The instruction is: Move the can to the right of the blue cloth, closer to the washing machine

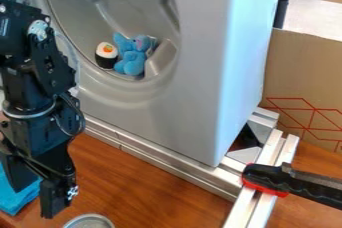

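Note:
The black gripper (40, 186) hangs at the lower left over the wooden table, its fingers apart. A blue cloth (12, 198) lies on the table at the left edge, partly hidden behind the gripper; I cannot tell whether they touch. Farther back, a blue plush elephant (133, 61) sits inside the round opening of a grey machine (150, 94). Just left of the plush, a toy sushi roll (106, 55) with a black base, white top and orange centre stands in the same opening. Both toys are up and to the right of the gripper.
A round metal rim (89, 220) shows at the bottom edge. Metal rails (163, 159) run along the machine's foot and toward the front right. A black-handled tool with red trim (277, 181) lies across the rails. Cardboard (304, 77) stands at the right.

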`<state>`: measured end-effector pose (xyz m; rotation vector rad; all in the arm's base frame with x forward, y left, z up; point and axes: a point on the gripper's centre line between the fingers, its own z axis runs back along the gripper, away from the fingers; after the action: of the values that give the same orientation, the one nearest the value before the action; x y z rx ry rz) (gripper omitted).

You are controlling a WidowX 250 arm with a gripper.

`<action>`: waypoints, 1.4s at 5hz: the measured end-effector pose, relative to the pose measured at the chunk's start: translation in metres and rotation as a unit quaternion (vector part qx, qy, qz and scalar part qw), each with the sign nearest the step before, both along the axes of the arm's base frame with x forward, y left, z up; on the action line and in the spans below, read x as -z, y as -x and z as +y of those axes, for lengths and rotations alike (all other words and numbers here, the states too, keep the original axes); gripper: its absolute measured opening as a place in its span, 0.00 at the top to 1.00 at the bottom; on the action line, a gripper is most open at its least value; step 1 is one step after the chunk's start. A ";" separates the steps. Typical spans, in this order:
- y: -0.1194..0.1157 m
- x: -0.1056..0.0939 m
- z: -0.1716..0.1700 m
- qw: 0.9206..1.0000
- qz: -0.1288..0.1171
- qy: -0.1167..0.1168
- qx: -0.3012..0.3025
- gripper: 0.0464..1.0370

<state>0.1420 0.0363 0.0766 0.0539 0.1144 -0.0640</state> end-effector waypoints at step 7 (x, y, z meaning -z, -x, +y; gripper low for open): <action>0.061 0.029 -0.015 0.995 0.084 -0.048 -0.016 0.04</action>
<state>0.0814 0.0213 0.0478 0.1431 0.2872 -0.0317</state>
